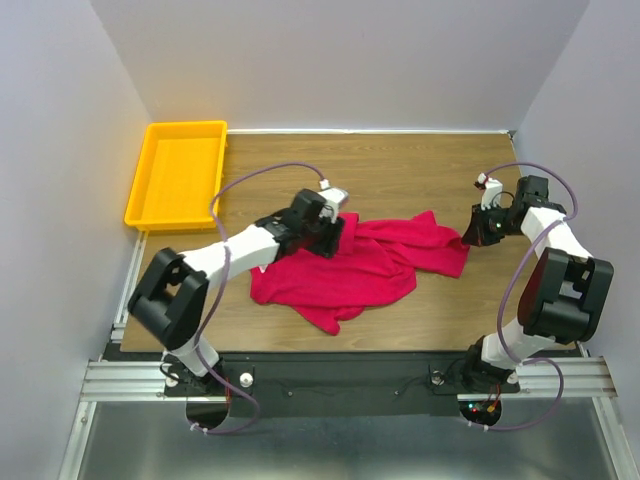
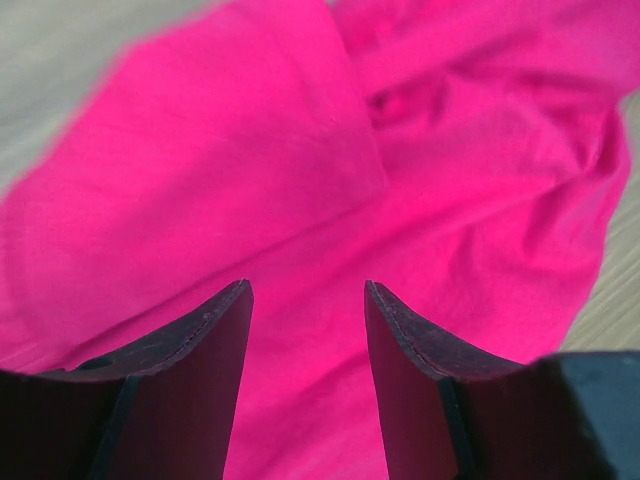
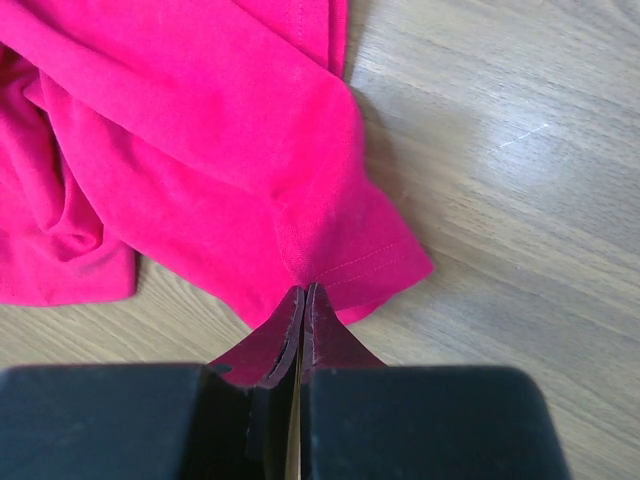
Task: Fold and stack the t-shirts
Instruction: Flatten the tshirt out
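The crimson t-shirt is lying crumpled mid-table. The wrist view is showing the right gripper pinching its sleeve hem at 3 o'clock. The left gripper is hovering, jaws parted, at 11 o'clock.

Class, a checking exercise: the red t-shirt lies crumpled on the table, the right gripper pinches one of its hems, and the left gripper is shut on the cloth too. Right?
Not quite. The left gripper is open: the left wrist view shows its fingers apart over the t-shirt, gripping nothing. The rest stands: the right gripper pinches a hem, and the t-shirt lies crumpled on the table.
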Motion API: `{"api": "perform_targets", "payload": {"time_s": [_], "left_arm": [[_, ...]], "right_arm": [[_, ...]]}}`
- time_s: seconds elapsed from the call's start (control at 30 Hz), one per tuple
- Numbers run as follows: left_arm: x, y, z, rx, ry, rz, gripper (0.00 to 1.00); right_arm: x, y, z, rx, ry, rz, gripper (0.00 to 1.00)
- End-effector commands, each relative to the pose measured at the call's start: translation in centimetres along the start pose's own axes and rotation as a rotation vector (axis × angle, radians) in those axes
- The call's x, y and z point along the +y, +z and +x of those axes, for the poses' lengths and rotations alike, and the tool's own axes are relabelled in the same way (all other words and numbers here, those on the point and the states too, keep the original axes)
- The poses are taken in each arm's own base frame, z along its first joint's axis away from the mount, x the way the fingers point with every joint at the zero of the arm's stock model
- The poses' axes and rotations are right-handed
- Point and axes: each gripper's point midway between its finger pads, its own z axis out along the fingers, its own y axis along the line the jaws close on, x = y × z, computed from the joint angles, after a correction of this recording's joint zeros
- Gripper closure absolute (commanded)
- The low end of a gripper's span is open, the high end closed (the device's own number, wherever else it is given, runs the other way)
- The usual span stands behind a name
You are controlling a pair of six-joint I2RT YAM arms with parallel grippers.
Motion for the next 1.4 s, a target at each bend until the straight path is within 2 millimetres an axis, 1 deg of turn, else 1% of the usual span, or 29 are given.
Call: {"api": "perform_targets", "payload": {"time_s": [0.0, 0.03, 0.07, 0.1, 0.13, 0.17, 0.2, 0.23, 0.27, 0.33, 0.37, 0.43, 0.47, 0.53, 0.57, 0.6, 0.67, 0.7, 0.8, 0.93, 0.97, 1.07, 1.13, 1.2, 1.23, 1.27, 1.3, 1.33, 1.37], "left_arm": [[-1.4, 0.8, -2.0, -0.016, 0.121, -0.084, 0.41], [-1.0, 2.0, -1.3, 0.014, 0.131, -0.123, 0.41], [-1.5, 2.3, -2.0, 0.01, 0.14, -0.135, 0.41], [-1.7, 2.8, -1.9, 0.016, 0.147, -0.153, 0.41], [-2.2, 3.8, -1.1, 0.043, 0.169, -0.171, 0.41], [-2.5, 4.2, -1.6, 0.036, 0.169, -0.185, 0.41], [-2.4, 5.0, -0.9, 0.058, 0.176, -0.206, 0.41], [-2.8, 5.3, -0.8, 0.064, 0.182, -0.207, 0.41], [-3.6, 5.6, -1.2, 0.054, 0.179, -0.208, 0.41], [-3.9, 6.5, -0.3, 0.081, 0.189, -0.225, 0.41], [-4.6, 6.7, -0.5, 0.075, 0.191, -0.229, 0.41], [-4.2, 7.5, 0.4, 0.111, 0.187, -0.274, 0.41], [-4.7, 7.6, 0.1, 0.105, 0.184, -0.282, 0.41], [-4.2, 7.9, 0.8, 0.127, 0.192, -0.329, 0.41], [-4.2, 7.9, 0.6, 0.122, 0.189, -0.341, 0.42], [-3.9, 8.0, 0.9, 0.131, 0.192, -0.368, 0.46], [-3.5, 7.9, 0.6, 0.126, 0.194, -0.401, 0.51], [-3.2, 7.7, 0.8, 0.137, 0.202, -0.42, 0.61], [-2.5, 7.2, 0.2, 0.119, 0.203, -0.473, 0.76], [-2.3, 6.0, -1.5, 0.075, 0.207, -0.496, 0.86], [-2.4, 5.9, -1.7, 0.067, 0.206, -0.497, 0.94], [-2.5, 5.3, -2.7, 0.042, 0.197, -0.49, 1.0], [-2.9, 4.8, -3.5, 0.018, 0.191, -0.475, 1.0], [-2.7, 4.3, -4.2, -0.002, 0.179, -0.469, 1.0], [-2.9, 3.6, -5.0, -0.023, 0.162, -0.446, 1.0], [-2.6, 3.4, -5.1, -0.025, 0.152, -0.438, 1.0], [-1.7, 3.1, -5.8, -0.043, 0.125, -0.438, 1.0], [-1.6, 2.3, -6.6, -0.063, 0.105, -0.415, 1.0], [-1.0, 1.9, -6.7, -0.068, 0.091, -0.415, 1.0]], "right_arm": [[-0.1, 0.0, -1.0, -0.043, -0.006, -0.013, 1.0], [-0.1, 0.0, -1.0, -0.042, -0.004, -0.015, 0.99], [-0.1, 0.1, -1.1, -0.043, -0.002, -0.016, 1.0], [-0.1, 0.1, -1.0, -0.042, -0.002, -0.017, 0.99], [-0.1, 0.1, -1.1, -0.043, -0.002, -0.016, 0.99], [-0.1, 0.1, -1.0, -0.041, -0.001, -0.017, 0.99], [-0.1, 0.1, -1.0, -0.04, -0.001, -0.016, 1.0], [-0.2, 0.1, -1.0, -0.038, 0.0, -0.015, 0.99], [-0.2, 0.1, -1.0, -0.038, 0.0, -0.015, 0.99], [-0.2, 0.2, -0.9, -0.036, 0.0, -0.013, 1.0], [-0.2, 0.2, -0.9, -0.037, 0.0, -0.014, 0.99], [-0.3, 0.2, -0.9, -0.036, -0.001, -0.011, 0.99], [-0.3, 0.3, -0.9, -0.034, -0.001, -0.012, 0.99], [-0.3, 0.2, -1.0, -0.036, -0.002, -0.013, 0.99], [-0.3, 0.3, -0.9, -0.035, -0.001, -0.013, 0.99], [-0.3, 0.3, -0.9, -0.035, -0.001, -0.013, 0.99], [-0.3, 0.3, -0.9, -0.035, -0.001, -0.013, 0.99], [-0.3, 0.2, -0.9, -0.036, -0.002, -0.013, 0.99], [-0.3, 0.2, -0.9, -0.035, -0.005, -0.012, 0.99], [-0.3, 0.1, -0.9, -0.036, -0.011, -0.004, 0.99], [-0.3, 0.0, -0.9, -0.037, -0.011, -0.004, 0.99], [-0.3, -0.1, -1.0, -0.04, -0.016, 0.003, 0.99], [-0.4, -0.2, -1.0, -0.039, -0.017, 0.007, 0.99], [-0.4, -0.3, -1.2, -0.042, -0.023, 0.013, 0.99], [-0.5, -0.4, -1.3, -0.043, -0.029, 0.019, 0.99], [-0.7, -0.5, -1.5, -0.043, -0.034, 0.028, 0.99], [-0.9, -0.6, -1.7, -0.045, -0.041, 0.035, 0.99], [-1.1, -0.8, -1.9, -0.049, -0.047, 0.043, 0.99], [-1.3, -0.8, -2.1, -0.047, -0.054, 0.053, 0.99]]}}
